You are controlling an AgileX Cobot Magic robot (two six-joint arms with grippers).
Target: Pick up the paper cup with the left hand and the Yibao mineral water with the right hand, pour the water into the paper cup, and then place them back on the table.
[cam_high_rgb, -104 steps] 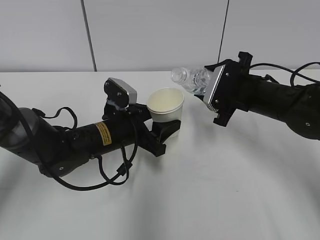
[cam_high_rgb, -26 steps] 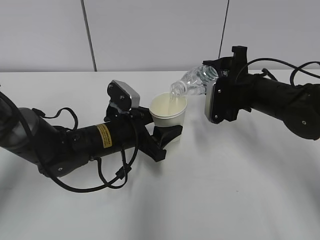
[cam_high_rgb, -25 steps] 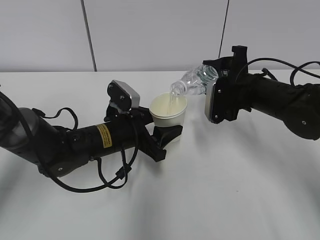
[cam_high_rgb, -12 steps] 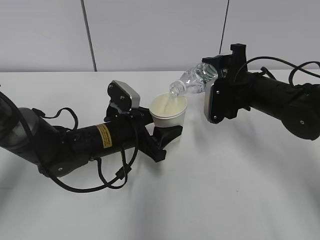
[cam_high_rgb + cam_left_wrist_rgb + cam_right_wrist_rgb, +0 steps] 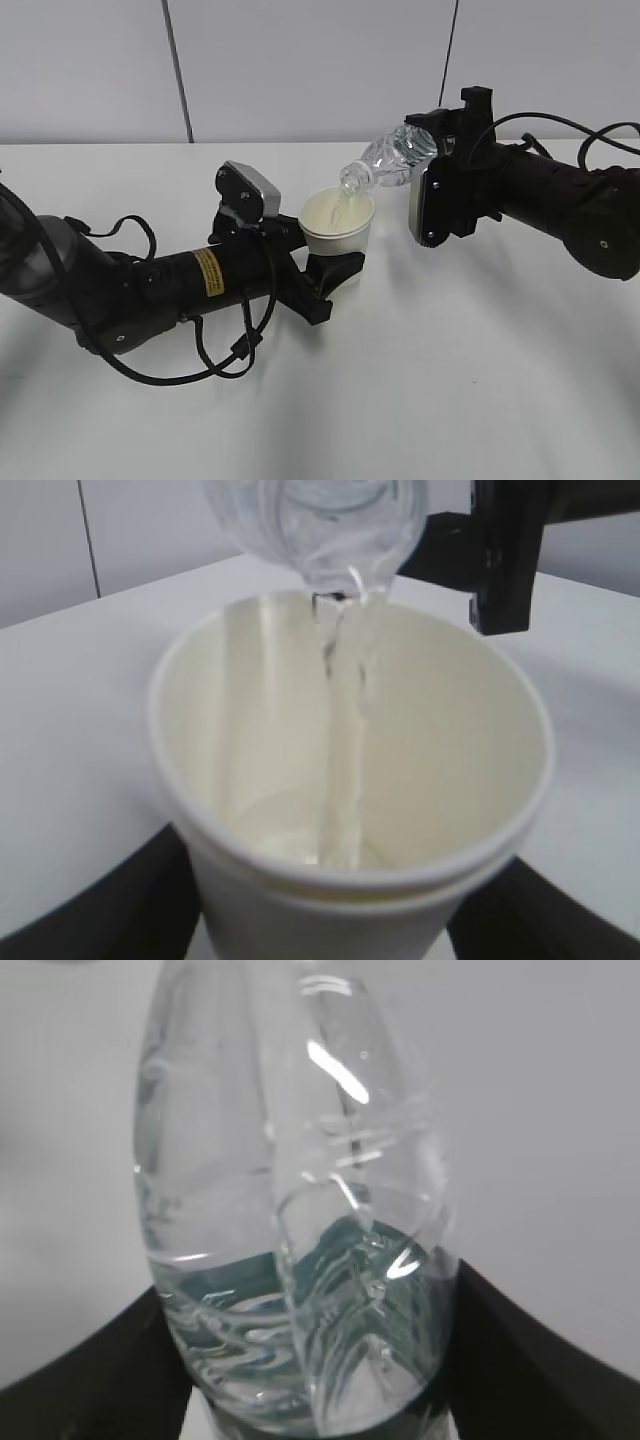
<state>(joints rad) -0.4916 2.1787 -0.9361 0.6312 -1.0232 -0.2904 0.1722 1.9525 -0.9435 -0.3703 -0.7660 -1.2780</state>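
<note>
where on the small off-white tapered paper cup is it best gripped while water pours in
Grip the small off-white tapered paper cup low on its side wall, coming from the left as the black left gripper does now. The taper wedges it between the fingers, and a low hold leaves the rolled rim open under the clear plastic bottle mouth.

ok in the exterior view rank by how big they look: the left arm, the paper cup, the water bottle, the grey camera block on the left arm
1. Left arm, by far the largest.
2. Paper cup.
3. Water bottle, visible part only; the right claw hides its base, so its place against the cup is unsure.
4. Grey camera block, smallest, though close to the bottle's visible part.
</note>
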